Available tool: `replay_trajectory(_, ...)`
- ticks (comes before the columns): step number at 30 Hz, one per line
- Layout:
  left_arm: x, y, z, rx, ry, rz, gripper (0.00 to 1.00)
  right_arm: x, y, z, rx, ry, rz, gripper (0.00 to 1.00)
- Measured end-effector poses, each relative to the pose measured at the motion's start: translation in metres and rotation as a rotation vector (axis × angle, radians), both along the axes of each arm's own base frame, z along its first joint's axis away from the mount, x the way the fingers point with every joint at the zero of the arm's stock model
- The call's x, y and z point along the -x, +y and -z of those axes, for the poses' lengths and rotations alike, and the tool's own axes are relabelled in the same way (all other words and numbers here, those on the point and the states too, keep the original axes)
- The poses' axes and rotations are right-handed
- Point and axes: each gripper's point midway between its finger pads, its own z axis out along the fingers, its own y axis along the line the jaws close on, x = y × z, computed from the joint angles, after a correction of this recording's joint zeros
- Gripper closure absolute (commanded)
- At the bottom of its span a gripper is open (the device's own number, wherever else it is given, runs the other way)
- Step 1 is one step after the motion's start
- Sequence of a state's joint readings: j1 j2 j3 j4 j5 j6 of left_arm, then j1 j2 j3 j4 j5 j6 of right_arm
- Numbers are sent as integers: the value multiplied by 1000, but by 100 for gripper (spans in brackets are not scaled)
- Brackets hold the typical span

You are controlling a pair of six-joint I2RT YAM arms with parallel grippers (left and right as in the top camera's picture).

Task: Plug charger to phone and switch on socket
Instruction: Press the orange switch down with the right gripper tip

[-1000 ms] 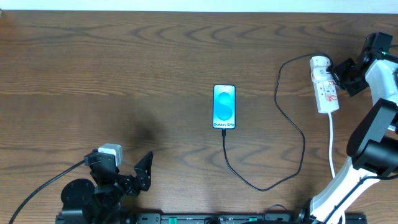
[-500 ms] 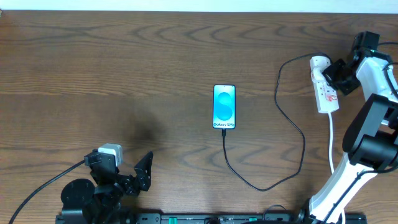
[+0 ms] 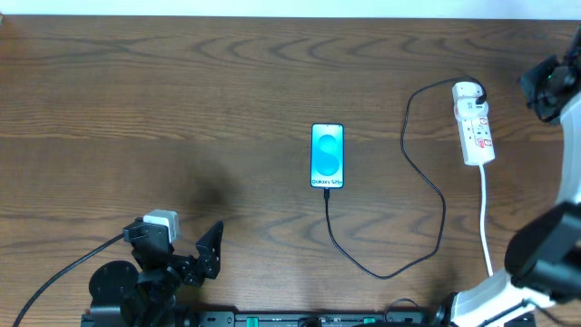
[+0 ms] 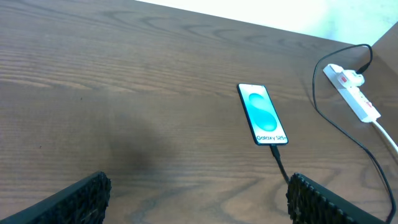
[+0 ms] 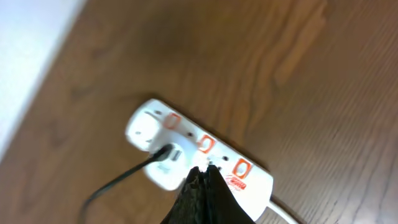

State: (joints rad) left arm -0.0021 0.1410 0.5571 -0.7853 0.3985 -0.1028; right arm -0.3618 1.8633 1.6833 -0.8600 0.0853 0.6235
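Brown wood-grain table (image 3: 182, 82)

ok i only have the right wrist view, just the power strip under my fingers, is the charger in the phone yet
observer: looks like it, overhead shows the charger tip sitting at the bottom edge of the phone, which lies mid-table with its screen lit
operator: and am i touching the socket
observer: no, from overhead your right end effector is off to the side of it, with bare table between
operator: left arm in the way
observer: no, the left end effector sits open and empty at the near edge, far from the phone
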Motion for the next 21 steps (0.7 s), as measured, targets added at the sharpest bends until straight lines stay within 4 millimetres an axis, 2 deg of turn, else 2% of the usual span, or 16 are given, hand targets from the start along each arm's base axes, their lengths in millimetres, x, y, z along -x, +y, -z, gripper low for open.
replay_trajectory(6, 0, 0, 0, 0, 0, 0, 10, -2, 4, 99, -95, 185, -11, 99)
replay_trajectory(8, 0, 0, 0, 0, 0, 0, 10, -2, 7, 116, -121, 207, -19, 99)
replay_trajectory(11, 0, 0, 0, 0, 0, 0, 9, -7, 9, 123, -134, 199, -28, 99)
replay_trajectory(21, 0, 0, 0, 0, 0, 0, 10, -17, 11, 121, -148, 155, -43, 99)
